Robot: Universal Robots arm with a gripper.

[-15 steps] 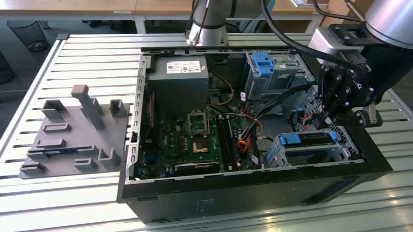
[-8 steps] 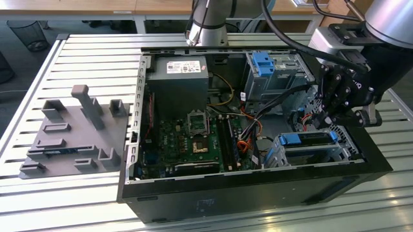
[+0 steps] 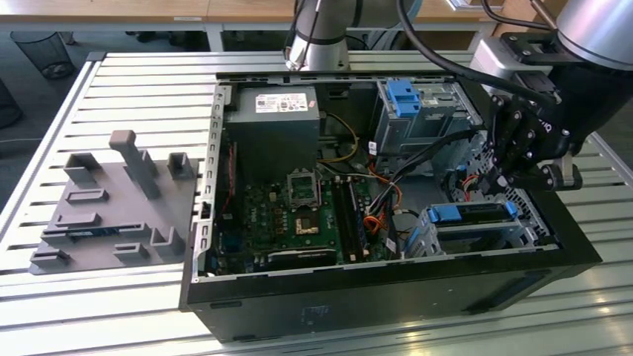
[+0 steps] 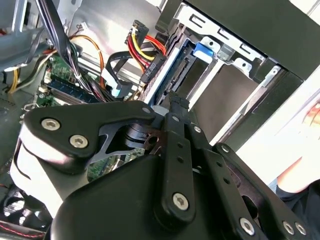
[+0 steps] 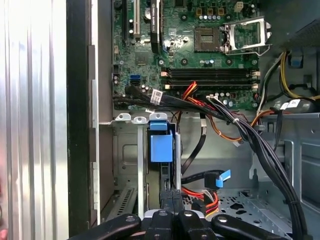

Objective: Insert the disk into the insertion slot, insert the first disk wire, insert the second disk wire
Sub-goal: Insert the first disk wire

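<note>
Just over the insertion slot [image 3: 428, 236], the gripper [image 3: 514, 175] is seen hanging on the arm, its fingers [image 5: 167, 200] drawn narrow and pressed together. Nothing can be made out between them in either wrist view. Inside the insertion slot the disk [image 3: 465, 214] is seated, and its bright blue carrier is shown at the slot's open end, with the fingertips poised close above the opposite end. Just beside the insertion slot, on its inward side, a black connector [image 4: 148, 67] fed by red and yellow wires [image 4: 142, 45] is found. Whether it is plugged into anything cannot be told. A small blue plug [image 5: 223, 176] on a black lead is seen near the same side. Beyond the insertion slot, toward the exterior view's left, the green motherboard [image 3: 287, 215] is laid flat in the computer case [image 3: 396, 297], crossed by a thick black cable bundle [image 5: 260, 145]. Farther from the insertion slot, toward the back of the case, a taller grey cage [image 3: 420, 119] topped by a blue tab [image 3: 404, 95] is mounted, and a grey power supply [image 3: 272, 130] is fixed well apart from the slot. Well away from the insertion slot, at the exterior view's left, a grey fixture block [image 3: 109, 208] is set on the slatted table [image 3: 129, 74].
</note>
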